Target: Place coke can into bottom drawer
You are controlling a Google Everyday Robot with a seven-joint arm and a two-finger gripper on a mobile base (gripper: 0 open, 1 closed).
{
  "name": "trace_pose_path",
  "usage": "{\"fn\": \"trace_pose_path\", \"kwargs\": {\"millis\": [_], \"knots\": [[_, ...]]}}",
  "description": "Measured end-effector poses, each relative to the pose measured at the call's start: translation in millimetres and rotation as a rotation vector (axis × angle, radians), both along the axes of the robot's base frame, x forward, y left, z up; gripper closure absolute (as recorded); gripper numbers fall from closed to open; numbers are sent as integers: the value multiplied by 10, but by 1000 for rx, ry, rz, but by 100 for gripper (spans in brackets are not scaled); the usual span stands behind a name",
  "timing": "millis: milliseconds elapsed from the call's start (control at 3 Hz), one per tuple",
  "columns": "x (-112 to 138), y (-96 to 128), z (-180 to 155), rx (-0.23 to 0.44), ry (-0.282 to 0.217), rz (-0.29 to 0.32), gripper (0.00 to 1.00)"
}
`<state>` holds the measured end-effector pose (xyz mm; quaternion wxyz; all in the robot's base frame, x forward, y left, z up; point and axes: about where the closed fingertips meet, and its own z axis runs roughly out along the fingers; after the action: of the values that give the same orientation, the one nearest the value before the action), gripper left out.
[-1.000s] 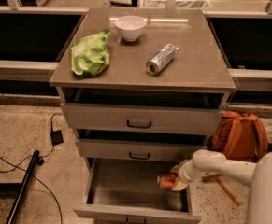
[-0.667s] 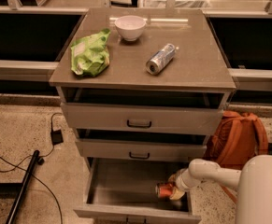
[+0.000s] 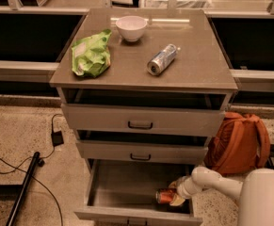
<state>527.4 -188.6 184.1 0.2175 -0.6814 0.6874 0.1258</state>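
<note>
- The grey cabinet (image 3: 197, 74) has a flat, glossy top with square edges. Speckled floor with black cables and a black pole on it lies to its left.
- The robot's smooth white body (image 3: 263, 197) fills the lower right corner, close to the cabinet's right front corner.
- An orange cloth backpack (image 3: 240, 142) slumps against the cabinet's right side, taking up the room there.
- The bottom drawer (image 3: 122, 182) is pulled well out, a wide, deep box with a plain grey inside. Most of its floor is bare, from the left wall to past the middle.
- The top drawer (image 3: 108, 119) and the middle drawer (image 3: 108, 150) each stand slightly out, and each has a small dark handle.
- The rounded white arm (image 3: 216, 180) reaches in over the bottom drawer's right wall.
- A crumpled green bag (image 3: 92, 54) lies at the top's left edge, a white bowl (image 3: 131, 27) stands towards the back, and a silver can (image 3: 162, 59) lies on its side near the middle.
- The coke can (image 3: 164, 196) lies on its side low in the bottom drawer's right front corner, near the front wall. A second ago it was higher and further back.
- The gripper (image 3: 175, 194) is inside the drawer at the can's right end, its pale fingers (image 3: 177, 202) opening to release the can. It has come lower and forward since then.
</note>
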Motion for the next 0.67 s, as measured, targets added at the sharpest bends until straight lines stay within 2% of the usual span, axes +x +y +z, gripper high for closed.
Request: {"fn": "trace_pose_path", "kwargs": {"millis": [667], "knots": [[0, 0, 0, 0, 0, 0, 13]]}}
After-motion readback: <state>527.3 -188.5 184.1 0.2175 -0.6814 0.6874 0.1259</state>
